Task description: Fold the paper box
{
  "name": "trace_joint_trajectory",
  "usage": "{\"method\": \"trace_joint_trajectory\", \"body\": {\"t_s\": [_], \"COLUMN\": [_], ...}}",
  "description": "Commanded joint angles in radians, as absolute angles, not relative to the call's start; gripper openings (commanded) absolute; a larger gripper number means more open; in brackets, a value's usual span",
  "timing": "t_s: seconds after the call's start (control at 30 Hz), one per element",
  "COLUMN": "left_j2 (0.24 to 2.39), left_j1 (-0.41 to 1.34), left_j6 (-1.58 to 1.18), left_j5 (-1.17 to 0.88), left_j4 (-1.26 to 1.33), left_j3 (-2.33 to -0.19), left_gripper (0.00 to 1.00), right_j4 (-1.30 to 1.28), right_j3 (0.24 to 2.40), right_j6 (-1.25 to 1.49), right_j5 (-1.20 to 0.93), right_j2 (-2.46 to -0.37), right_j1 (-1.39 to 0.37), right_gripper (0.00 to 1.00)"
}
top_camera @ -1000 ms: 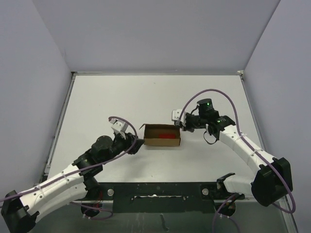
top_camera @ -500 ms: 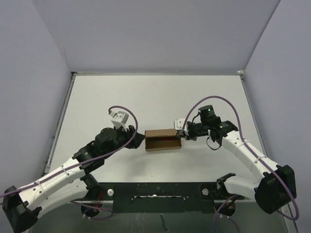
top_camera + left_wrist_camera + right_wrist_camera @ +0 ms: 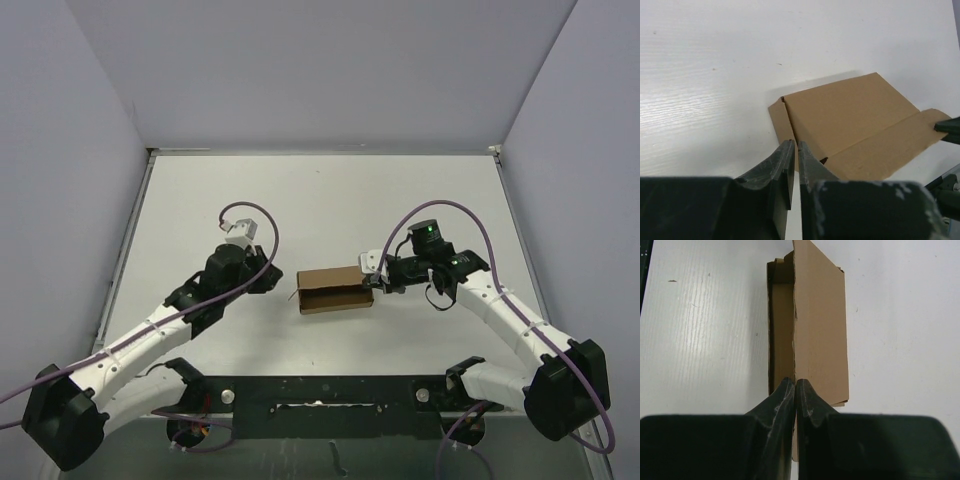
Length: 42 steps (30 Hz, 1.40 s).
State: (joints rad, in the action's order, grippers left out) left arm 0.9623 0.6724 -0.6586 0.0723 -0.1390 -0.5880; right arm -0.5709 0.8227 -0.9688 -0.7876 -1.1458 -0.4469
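The flat white table [image 3: 320,200] has a small brown paper box [image 3: 335,290] sitting on it, close to the middle and a bit toward the near side, with its top partly open.

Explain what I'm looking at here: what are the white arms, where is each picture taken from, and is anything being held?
These are two robot arms bolted at the near edge of a white table, each ending in a two-finger gripper. The wide picture comes from a fixed camera above and behind them. The other two come from a camera on each wrist, so the dark shapes at the bottom are that arm's own fingers. The one thing on the table is a brown paper box, partly folded, its lid panel only partly over the opening. The right gripper is shut on the box's right end, pinching the cardboard. The left gripper is also shut, just short of the box's left end, and appears to hold nothing.
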Motion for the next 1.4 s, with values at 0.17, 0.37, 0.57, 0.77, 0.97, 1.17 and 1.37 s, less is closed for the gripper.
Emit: {"method": "trace_joint_trajectory", "body": {"t_s": [0.17,0.37,0.57,0.77,0.97,1.17,1.37], "left_j2": [1.051,1.183,1.28,1.231,1.079,0.981,0.989], "left_j1": [0.61,0.613,0.618,0.61,0.587,0.572,0.569], "left_j6": [-0.716,-0.769,-0.794,-0.763,-0.683,-0.648,-0.703], "left_j5": [-0.127,-0.243,-0.324,-0.296,-0.17,-0.136,-0.256], "left_j4": [-0.008,0.15,0.214,0.103,-0.165,-0.272,-0.076], "left_j3": [-0.536,-0.521,-0.537,-0.537,-0.567,-0.595,-0.609], "left_gripper": [0.05,0.05,0.06,0.08,0.13,0.2,0.28], "right_j4": [-0.573,-0.574,-0.582,-0.605,-0.67,-0.718,-0.734], "right_j3": [0.813,0.81,0.808,0.807,0.811,0.808,0.82], "right_j6": [-0.983,-0.986,-0.999,-1.027,-1.086,-1.134,-1.134], "right_j5": [-0.816,-0.822,-0.833,-0.834,-0.849,-0.87,-0.899], "right_j2": [-1.127,-1.132,-1.136,-1.144,-1.156,-1.16,-1.17], "right_j1": [-0.454,-0.455,-0.455,-0.453,-0.449,-0.446,-0.444], "right_gripper": [0.02,0.02,0.03,0.03,0.06,0.07,0.08]}}
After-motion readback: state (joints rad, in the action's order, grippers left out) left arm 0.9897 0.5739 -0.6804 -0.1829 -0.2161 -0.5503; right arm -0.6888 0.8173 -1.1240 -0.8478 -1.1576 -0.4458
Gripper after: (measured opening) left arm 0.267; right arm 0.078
